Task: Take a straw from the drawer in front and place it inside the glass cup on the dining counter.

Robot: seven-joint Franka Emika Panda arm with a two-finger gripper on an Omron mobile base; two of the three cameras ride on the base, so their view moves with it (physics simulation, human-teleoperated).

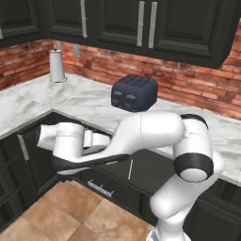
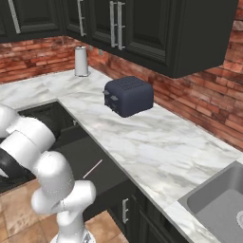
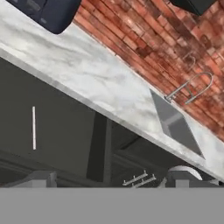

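Judging by the scene, we are early: the drawer (image 1: pixel 141 172) stands pulled out under the bench (image 2: pixel 142 133), and the straw (image 1: pixel 130 169) lies loose inside it. Our fingers (image 3: pixel 43 178) are spread wide, holding nothing. Picking and cup placement remain.

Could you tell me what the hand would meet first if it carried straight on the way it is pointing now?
Probably the dark floor of the open drawer, right of the straw, or its far edge under the marble worktop; depth is unclear. The hand is open and holds nothing.
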